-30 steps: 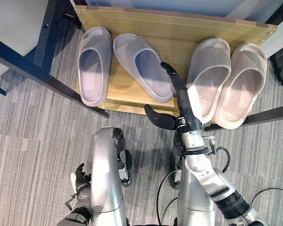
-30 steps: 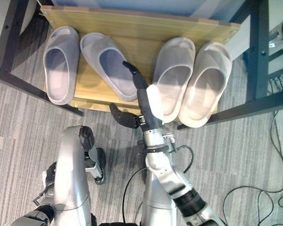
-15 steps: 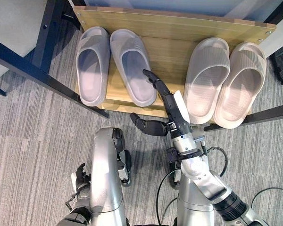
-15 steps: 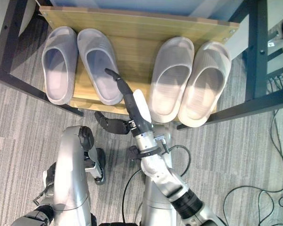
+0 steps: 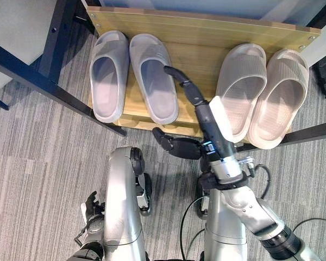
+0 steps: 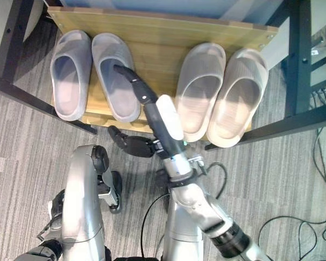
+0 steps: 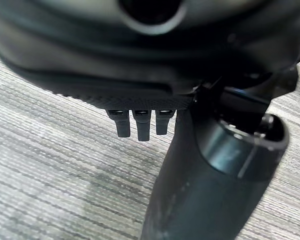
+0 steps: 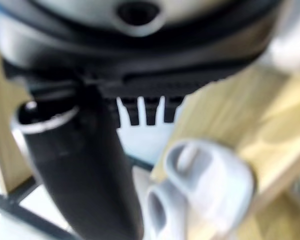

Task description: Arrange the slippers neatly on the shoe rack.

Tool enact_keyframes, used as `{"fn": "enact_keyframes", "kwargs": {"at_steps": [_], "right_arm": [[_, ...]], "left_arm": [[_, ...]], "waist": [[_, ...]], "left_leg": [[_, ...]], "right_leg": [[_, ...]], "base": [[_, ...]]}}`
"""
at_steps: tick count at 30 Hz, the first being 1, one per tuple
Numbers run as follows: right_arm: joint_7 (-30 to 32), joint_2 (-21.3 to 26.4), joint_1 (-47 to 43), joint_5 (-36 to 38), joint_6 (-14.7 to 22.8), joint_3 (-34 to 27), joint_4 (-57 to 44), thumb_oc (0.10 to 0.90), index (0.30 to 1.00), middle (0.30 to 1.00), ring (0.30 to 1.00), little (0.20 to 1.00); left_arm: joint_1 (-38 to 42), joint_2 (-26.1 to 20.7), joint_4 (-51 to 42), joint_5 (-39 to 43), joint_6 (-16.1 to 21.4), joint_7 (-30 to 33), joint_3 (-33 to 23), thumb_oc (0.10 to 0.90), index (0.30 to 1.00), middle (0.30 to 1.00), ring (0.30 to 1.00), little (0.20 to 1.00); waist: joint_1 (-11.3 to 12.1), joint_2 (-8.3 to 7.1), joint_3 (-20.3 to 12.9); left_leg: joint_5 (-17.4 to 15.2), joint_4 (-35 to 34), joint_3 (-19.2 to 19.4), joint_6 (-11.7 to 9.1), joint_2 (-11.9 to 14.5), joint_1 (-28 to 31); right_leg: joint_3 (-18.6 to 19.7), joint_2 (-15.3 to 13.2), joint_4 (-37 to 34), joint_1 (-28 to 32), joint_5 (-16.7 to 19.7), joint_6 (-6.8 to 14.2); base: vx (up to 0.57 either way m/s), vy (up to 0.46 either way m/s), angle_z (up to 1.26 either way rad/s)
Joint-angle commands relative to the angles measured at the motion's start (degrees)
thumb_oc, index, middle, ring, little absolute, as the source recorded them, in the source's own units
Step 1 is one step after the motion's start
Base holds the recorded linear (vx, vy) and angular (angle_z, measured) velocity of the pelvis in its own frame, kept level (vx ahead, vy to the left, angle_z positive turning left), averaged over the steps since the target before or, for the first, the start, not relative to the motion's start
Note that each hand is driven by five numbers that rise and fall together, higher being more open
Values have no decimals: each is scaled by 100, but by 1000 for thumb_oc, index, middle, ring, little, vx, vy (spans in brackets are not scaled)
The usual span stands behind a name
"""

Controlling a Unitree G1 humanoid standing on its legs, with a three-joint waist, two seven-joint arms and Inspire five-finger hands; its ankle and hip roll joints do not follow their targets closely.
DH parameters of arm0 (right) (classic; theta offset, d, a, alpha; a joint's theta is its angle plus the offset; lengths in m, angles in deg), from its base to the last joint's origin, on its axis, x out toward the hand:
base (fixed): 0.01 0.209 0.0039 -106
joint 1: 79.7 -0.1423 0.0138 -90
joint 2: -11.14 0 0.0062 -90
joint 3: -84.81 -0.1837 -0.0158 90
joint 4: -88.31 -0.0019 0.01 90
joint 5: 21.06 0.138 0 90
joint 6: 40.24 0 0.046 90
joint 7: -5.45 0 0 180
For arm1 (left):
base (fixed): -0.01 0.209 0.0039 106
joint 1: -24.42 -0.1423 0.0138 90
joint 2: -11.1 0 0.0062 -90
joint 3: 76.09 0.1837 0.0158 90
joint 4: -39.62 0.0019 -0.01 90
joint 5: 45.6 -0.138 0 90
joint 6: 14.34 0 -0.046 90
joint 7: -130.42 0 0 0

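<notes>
Right hand (image 5: pixel 206 117), fingers straight, reaches beside the grey slippers (image 5: pixel 152 76) on the rack (image 5: pixel 206 32). Left hand (image 5: pixel 91 209) hangs relaxed near the floor. I judge only the beige slippers (image 5: pixel 261 92) aligned, the inner grey one still angled; little remains.

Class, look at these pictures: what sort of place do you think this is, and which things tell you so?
Probably an indoor entryway or test room: a wooden shoe rack holding grey slippers and beige slippers, on grey carpet.

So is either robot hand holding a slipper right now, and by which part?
Neither holds anything. The right robot hand reaches with straight fingers over the shoe rack beside the inner grey slipper; the left robot hand hangs low over the carpet.
</notes>
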Motion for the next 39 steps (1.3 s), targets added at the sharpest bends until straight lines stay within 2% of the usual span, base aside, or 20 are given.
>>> {"fn": "enact_keyframes", "kwargs": {"at_steps": [1,5,11,16,19,23,39], "right_arm": [[431,5,-139,-462,551,-171,-1310,800,900,900,900,900],[262,-139,72,-162,394,-7,-998,800,900,900,900,900],[138,-304,-6,136,373,211,-723,800,900,900,900,900],[153,-419,-110,69,208,300,-395,800,900,900,900,900],[364,-489,-132,-313,-11,197,-186,800,900,900,900,900],[378,-626,-159,-302,-126,214,21,800,900,900,900,900],[-106,-1074,-979,987,-94,945,805,800,900,900,900,900]], "left_arm": [[-448,-143,170,-54,290,332,68,800,900,900,900,900],[-429,-91,181,-57,264,333,145,800,900,900,900,900],[-344,-84,265,-54,190,289,176,800,900,900,900,900],[-334,-93,294,-76,158,270,174,800,900,900,900,900],[-361,-84,312,-79,144,252,172,800,900,900,900,900],[-362,-85,295,-144,121,280,253,800,900,900,900,900],[-222,-161,451,-169,-56,160,390,800,900,900,900,900]], "waist": [[282,-132,-156],[269,-129,-156],[258,-136,-156],[262,-138,-156],[262,-133,-156],[270,-127,-156],[347,-103,-156]], "left_leg": [[-306,152,-857,-32,-179,313],[-305,178,-841,-34,-186,313],[-289,157,-830,-40,-184,313],[-292,156,-823,-50,-174,313],[-297,159,-822,-42,-176,313],[-304,168,-819,-37,-192,313],[-297,222,-821,-69,-191,313]], "right_leg": [[632,32,-99,274,675,-493],[622,13,-66,274,654,-492],[618,10,-79,274,660,-500],[630,23,-71,275,680,-490],[644,30,-71,275,692,-490],[640,33,-59,275,685,-488],[628,59,-25,276,739,-481]], "base": [[0,0,0],[0,0,0],[0,0,0],[0,0,0],[0,0,0],[0,0,0],[0,0,0]]}}
